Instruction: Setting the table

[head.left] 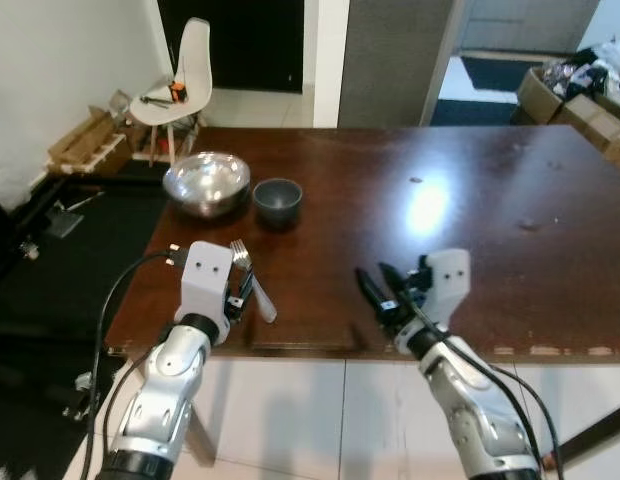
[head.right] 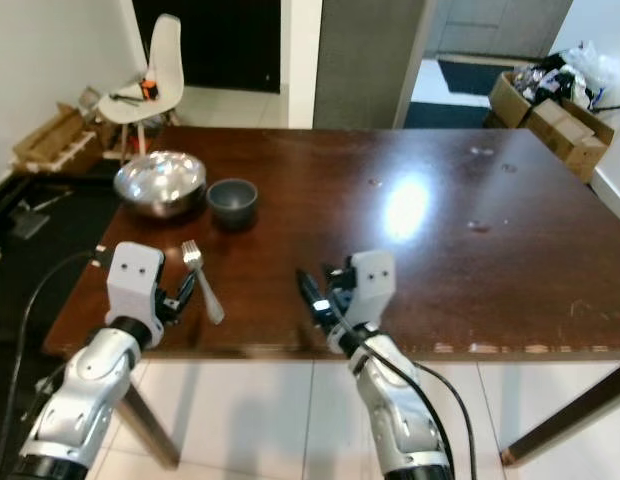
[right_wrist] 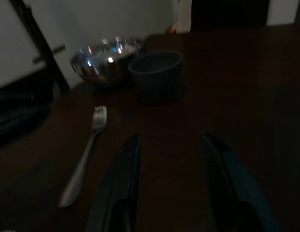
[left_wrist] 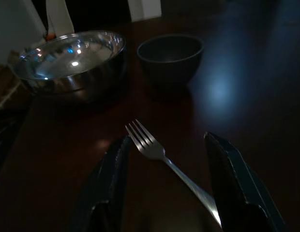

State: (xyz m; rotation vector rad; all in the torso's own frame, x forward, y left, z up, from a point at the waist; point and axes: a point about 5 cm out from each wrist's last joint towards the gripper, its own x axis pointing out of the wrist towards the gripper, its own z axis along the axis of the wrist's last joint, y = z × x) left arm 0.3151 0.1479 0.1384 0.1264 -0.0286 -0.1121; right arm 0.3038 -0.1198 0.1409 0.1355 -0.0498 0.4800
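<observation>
You are early in the job, as far as the layout shows: the dark wooden tabletop (head.left: 470,170) carries only three things, all gathered at its left end, and nothing yet reads as a finished place setting. The fork (head.left: 252,279) lies flat near the front edge, tines pointing away from you, with your left pincer (left_wrist: 164,193) just left of its handle, fingers spread and not closed on it; whether either finger touches the metal I cannot tell. Your right pincer (right_wrist: 169,188) hovers over bare wood further right, also released and holding nothing. Beyond the fork sit a steel mixing bowl (head.left: 206,183) and, just beside it, a small gray bowl (head.left: 277,198). No plate, knife or glass is on the wood, so most of the setting looks still to do. The fork is thin, smooth and shiny, likely slippery. The big bowl is polished and rounded, mirror-bright; the small one is matte with a thick rim. The wood is glossy, with a bright glare patch.
</observation>
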